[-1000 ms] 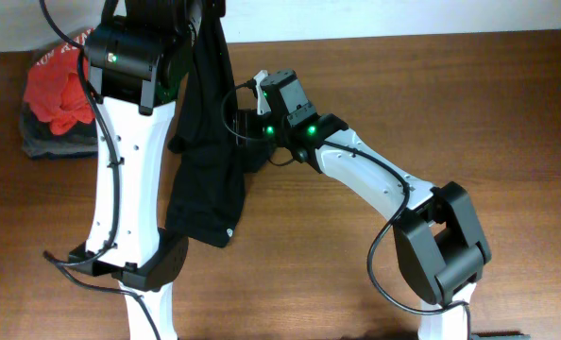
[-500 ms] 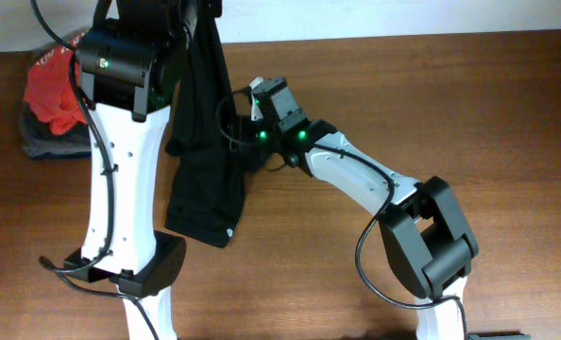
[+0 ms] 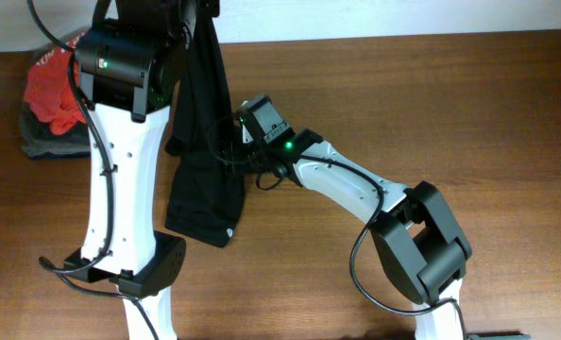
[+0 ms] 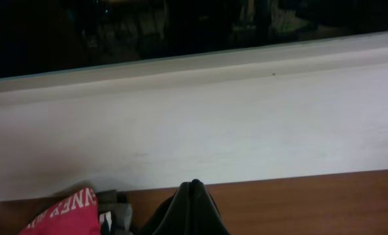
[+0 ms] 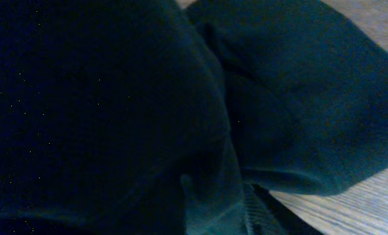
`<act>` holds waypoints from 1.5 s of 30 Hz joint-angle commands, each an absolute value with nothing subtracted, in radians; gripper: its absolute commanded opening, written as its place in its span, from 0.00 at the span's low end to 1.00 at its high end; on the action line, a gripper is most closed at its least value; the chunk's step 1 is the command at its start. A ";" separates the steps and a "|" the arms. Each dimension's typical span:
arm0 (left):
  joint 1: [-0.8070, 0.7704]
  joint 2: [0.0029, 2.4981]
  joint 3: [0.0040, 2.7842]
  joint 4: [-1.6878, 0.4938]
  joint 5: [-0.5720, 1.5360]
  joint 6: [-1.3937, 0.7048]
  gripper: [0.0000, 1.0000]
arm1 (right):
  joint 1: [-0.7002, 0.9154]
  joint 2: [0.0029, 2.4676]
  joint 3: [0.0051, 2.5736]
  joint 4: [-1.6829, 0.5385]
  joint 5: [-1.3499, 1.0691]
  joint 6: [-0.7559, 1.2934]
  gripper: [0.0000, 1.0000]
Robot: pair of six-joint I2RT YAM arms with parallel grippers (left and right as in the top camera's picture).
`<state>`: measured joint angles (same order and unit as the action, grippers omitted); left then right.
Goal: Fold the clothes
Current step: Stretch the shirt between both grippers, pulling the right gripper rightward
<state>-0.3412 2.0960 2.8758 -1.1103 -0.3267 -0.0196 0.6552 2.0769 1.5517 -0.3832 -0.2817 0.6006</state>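
The clothes [image 3: 205, 179], a black T-shirt, hang in a long bunched strip from the top edge of the overhead view down to the table. A small white label [image 3: 229, 232] shows at the low end. My left gripper [image 3: 199, 9] holds the shirt's top high up. In the left wrist view the black fabric [image 4: 193, 212] rises to a pinched peak at the bottom centre, and the closed fingertips show there. My right gripper [image 3: 235, 149] is pressed into the shirt's right edge at mid-height. Dark fabric [image 5: 181, 98] fills the right wrist view and hides its jaws.
A red garment [image 3: 59, 90] with white lettering [image 4: 66, 217] lies on grey and dark folded garments [image 3: 44, 142] at the far left. The wooden table [image 3: 469, 104] stretches to the right. A white wall [image 4: 194, 124] runs along the table's far edge.
My right gripper has moved down, at the hanging shirt's right edge. The left arm shifted slightly left early on and still holds the shirt up.
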 commanded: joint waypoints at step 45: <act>-0.301 1.841 2.889 -1.215 -0.434 0.023 0.01 | -0.206 1.173 1.785 -0.866 -0.234 0.108 0.04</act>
